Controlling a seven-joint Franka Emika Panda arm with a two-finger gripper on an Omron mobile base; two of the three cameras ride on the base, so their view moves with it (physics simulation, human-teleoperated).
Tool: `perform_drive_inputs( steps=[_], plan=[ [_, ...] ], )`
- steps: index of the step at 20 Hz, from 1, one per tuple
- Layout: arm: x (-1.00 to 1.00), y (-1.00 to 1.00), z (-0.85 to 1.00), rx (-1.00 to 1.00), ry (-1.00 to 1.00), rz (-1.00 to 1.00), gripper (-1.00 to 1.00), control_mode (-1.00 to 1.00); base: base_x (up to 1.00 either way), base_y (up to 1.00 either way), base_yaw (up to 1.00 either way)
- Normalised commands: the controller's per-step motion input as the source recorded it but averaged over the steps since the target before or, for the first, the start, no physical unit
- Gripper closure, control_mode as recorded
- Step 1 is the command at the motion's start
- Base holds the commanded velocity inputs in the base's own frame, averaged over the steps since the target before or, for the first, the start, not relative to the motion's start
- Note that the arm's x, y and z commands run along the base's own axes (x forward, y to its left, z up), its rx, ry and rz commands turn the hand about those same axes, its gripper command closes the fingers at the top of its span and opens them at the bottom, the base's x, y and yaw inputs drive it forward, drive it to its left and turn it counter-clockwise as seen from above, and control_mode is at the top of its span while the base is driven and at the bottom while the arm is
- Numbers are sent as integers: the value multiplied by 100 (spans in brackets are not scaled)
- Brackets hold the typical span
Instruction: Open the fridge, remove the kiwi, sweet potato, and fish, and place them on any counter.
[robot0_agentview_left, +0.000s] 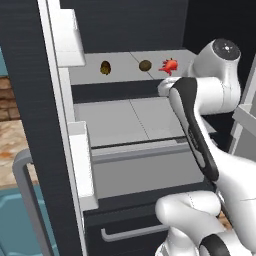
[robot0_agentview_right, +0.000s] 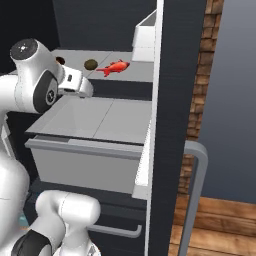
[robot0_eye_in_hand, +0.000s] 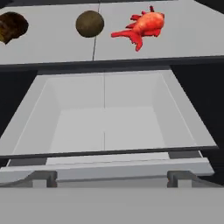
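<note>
I have the arm reaching into the open fridge (robot0_agentview_left: 45, 100), gripper (robot0_eye_in_hand: 107, 177) jaws spread wide and empty above the pulled-out grey drawer (robot0_eye_in_hand: 105, 127). On the shelf (robot0_agentview_left: 122, 70) behind it lie the sweet potato (robot0_eye_in_hand: 13, 26), kiwi (robot0_eye_in_hand: 89, 23) and fish (robot0_eye_in_hand: 142, 26), the fish lying along the shelf's width, tail toward the kiwi. They sit well apart, with bare shelf around each.

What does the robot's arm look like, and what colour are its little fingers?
The arm is made of chunky, rounded white shells with dark grey-black bands at the joints, and a round grey cap on its top joint. A second white segment with a dark joint shows lower down. No cables show. The gripper has two small square grey finger tips.
</note>
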Motion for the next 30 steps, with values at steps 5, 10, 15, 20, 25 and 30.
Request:
perform_drive_inputs(
  steps=[5, 10, 15, 20, 25, 30],
  plan=[
    [69, -23, 74, 0, -26, -16, -100, -100, 0, 0, 0],
    [100, -14, 16, 1, -2, -14, -100, -100, 0, 0, 0],
    [100, -32, -9, 9, 11, -9, -100, -100, 0, 0, 0],
    [100, -7, -6, 11, 3, -3, -100, -100, 0, 0, 0],
    [77, -3, -33, 2, 6, -6, -100, -100, 0, 0, 0],
    [28, -12, -40, 1, 5, -7, -100, -100, 0, 0, 0]
  ],
)
